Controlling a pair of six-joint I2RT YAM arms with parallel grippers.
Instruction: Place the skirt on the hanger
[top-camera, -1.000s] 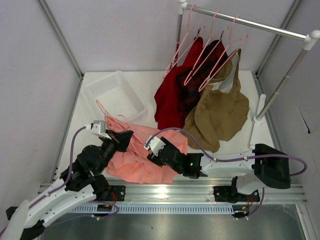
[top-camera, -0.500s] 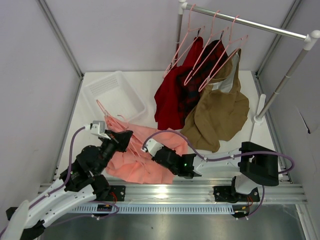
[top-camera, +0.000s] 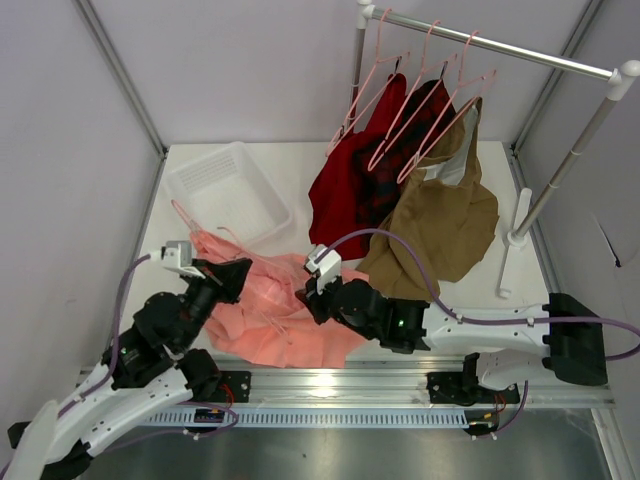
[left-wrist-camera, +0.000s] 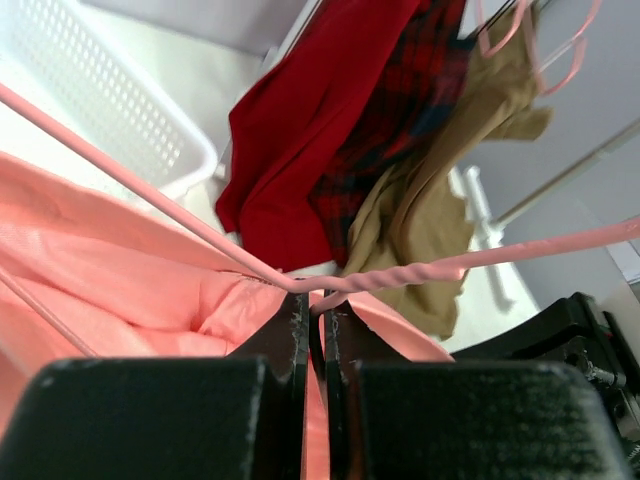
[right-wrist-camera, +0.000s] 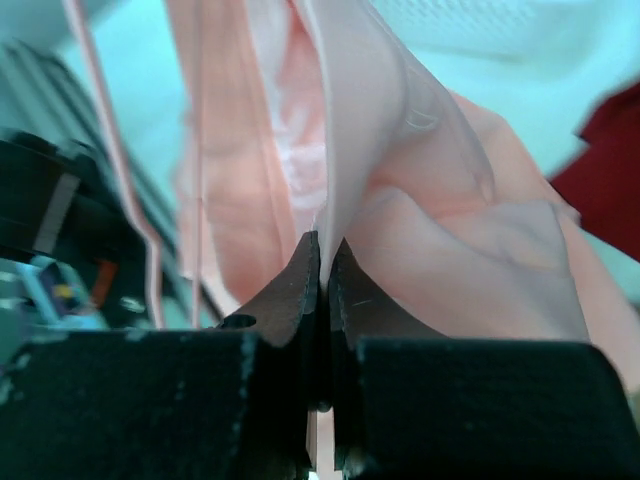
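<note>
Top external view: the salmon-pink skirt (top-camera: 285, 320) lies crumpled on the white worktop (top-camera: 300, 160) at about 7 o'clock from its middle, close to the near edge between the two arms. The left claw (top-camera: 235, 272) sits at the skirt's 9 o'clock edge. The left wrist view shows its fingers (left-wrist-camera: 290, 335) pressed together on the thin pale-pink hanger (left-wrist-camera: 420, 271), gripping it where the wires meet. One wire runs off toward 10 o'clock over the pink cloth and a twisted one toward 3 o'clock. The right claw (top-camera: 312, 295) is at the skirt's 2 o'clock edge. The right wrist view shows its jaws closed on a fold of skirt cloth, which rises from the tips toward 12 o'clock.

A white perforated basket (top-camera: 225, 190) stands at 10 o'clock on the worktop, just beyond the skirt. At 1 o'clock a silver rail (top-camera: 500, 45) carries more pink hangers, with a dark red garment (top-camera: 345, 190) and a tan-brown garment (top-camera: 440, 225) hanging side by side, their hems reaching the worktop.
</note>
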